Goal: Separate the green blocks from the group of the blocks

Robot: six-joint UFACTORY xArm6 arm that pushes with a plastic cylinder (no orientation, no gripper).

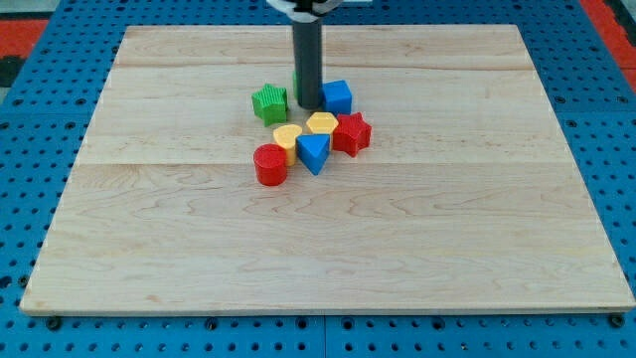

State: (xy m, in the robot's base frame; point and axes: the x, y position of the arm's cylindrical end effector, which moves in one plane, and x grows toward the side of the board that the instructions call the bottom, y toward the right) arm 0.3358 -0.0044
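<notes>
My tip rests on the board between a green star-shaped block to its left and a blue cube to its right. A sliver of a second green block shows at the rod's left edge; the rest is hidden behind the rod. Just below the tip lies a tight cluster: a yellow hexagon, a yellow rounded block, a red star, a blue triangular block and a red cylinder. The green star stands a little apart from the cluster, at its upper left.
The blocks sit on a light wooden board, above its middle. A blue perforated table surrounds the board on all sides.
</notes>
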